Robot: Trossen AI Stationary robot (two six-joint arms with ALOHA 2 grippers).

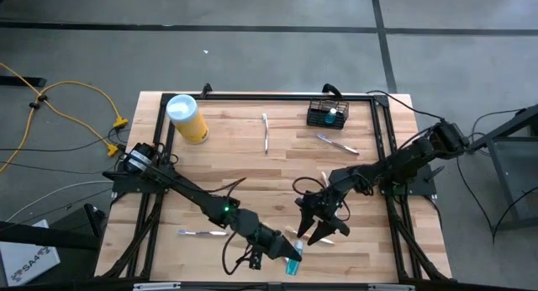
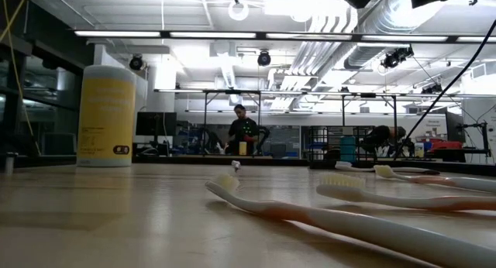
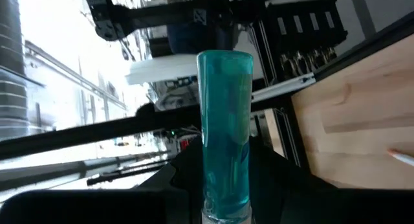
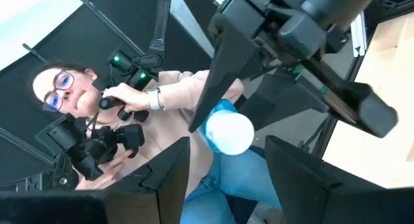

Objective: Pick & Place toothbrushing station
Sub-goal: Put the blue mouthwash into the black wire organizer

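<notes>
The toothbrushing station, a small black wire-mesh basket (image 1: 326, 114), stands on the table at the far right with something teal inside. No gripper is near it. My left gripper (image 1: 284, 256) is near the table's near edge, shut on a teal tube (image 1: 294, 261), which also shows in the left wrist view (image 3: 224, 127). My right gripper (image 1: 315, 232) is open just to the far right of the tube. It points at the tube's white round end (image 4: 228, 133) and touches nothing. My left gripper holds the teal tube by the part near its white end (image 3: 226, 212). The rest of the tube reaches out sideways from the fingers, across them. The picture's lower edge cuts off the place of contact. The tube is lifted clear of the table.
A yellow canister with a white lid (image 1: 187, 119) stands at the far left. Toothbrushes lie loose on the wood, one in the far middle (image 1: 265, 133), one near the basket (image 1: 336, 144) and one at the near left (image 1: 202, 233). A person (image 4: 97, 114) with the robot's hand controllers is beyond the near edge.
</notes>
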